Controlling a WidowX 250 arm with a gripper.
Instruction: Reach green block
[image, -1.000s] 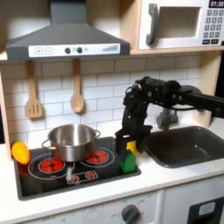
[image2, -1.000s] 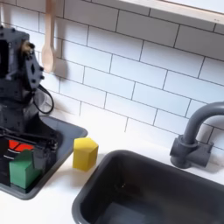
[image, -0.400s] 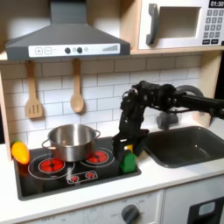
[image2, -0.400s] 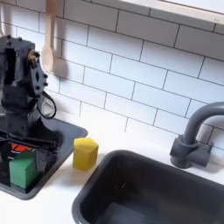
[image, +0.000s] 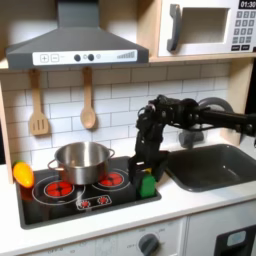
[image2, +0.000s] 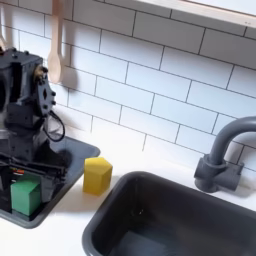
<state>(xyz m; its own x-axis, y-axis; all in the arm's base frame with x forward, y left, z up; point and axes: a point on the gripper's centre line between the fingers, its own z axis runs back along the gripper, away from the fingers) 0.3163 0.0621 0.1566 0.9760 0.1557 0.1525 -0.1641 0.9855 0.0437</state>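
First exterior view is showing the gripper (image: 143, 166) hovering over the green block (image: 148, 185); jaw opening possibly indeterminate; descending straight seems best.

End effector (image2: 22, 165) fingertips blurred, jaw gap unclear; faucet (image2: 226, 155) cut by second exterior view's right edge.

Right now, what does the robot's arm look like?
The arm is all black, built from chunky, boxy segments joined end to end. In the second exterior view, thin black cables loop out beside its blocky body, which shows small screws and openings. Its hand is black too.
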